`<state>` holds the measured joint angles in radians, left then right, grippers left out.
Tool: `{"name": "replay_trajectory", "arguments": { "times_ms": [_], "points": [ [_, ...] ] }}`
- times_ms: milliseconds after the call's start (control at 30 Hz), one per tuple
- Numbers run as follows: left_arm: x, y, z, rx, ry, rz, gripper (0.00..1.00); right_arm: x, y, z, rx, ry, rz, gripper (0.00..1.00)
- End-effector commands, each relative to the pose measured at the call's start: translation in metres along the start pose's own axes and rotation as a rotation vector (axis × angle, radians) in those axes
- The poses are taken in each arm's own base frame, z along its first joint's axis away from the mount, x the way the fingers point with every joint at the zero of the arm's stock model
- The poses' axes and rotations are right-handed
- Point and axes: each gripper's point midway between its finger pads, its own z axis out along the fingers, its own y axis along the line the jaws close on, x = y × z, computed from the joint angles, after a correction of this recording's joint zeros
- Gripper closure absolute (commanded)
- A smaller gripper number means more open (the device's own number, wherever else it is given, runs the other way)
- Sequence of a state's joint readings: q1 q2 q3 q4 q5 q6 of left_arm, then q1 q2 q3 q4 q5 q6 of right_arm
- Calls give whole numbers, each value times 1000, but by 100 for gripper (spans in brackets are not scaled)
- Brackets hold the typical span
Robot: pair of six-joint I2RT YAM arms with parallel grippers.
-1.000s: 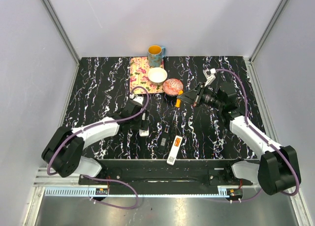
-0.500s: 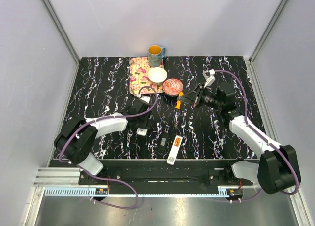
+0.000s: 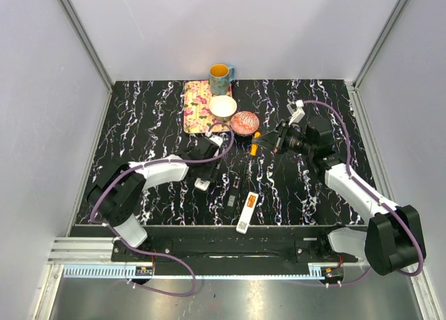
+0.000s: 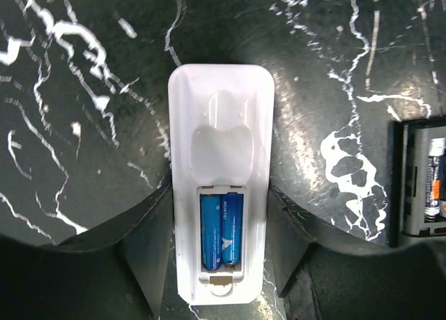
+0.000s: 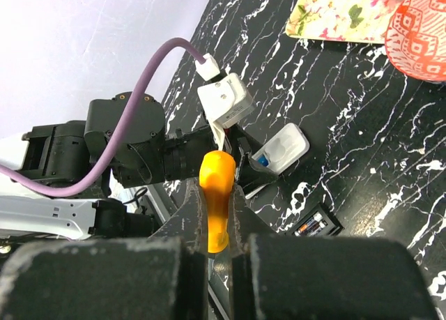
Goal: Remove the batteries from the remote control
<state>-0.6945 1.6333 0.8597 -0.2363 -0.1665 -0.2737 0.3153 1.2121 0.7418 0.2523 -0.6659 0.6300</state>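
Observation:
A white remote control lies back-up on the black marbled table with its battery bay uncovered. Two blue batteries sit side by side in the bay. My left gripper is shut on the remote, one finger pressed on each long side. In the top view this remote pokes out under the left gripper. My right gripper is shut on the orange screwdriver handle and hangs above the table beside the red bowl, where the top view shows the screwdriver.
A black remote with its cells showing lies just right of the held one. A second white remote lies near the front edge. At the back are a red bowl, a white bowl, a floral mat and a mug.
My left gripper has closed on the white remote, and the left arm has swung its elbow to the right. The right gripper with the screwdriver has barely moved.

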Motion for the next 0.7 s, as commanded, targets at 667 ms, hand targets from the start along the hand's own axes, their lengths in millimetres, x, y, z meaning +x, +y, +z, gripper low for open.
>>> {"name": "replay_trajectory", "arguments": {
  "times_ms": [667],
  "points": [
    [-94, -161, 21, 508, -172, 529, 66, -36, -1, -54, 243, -258, -87, 100]
  ]
}}
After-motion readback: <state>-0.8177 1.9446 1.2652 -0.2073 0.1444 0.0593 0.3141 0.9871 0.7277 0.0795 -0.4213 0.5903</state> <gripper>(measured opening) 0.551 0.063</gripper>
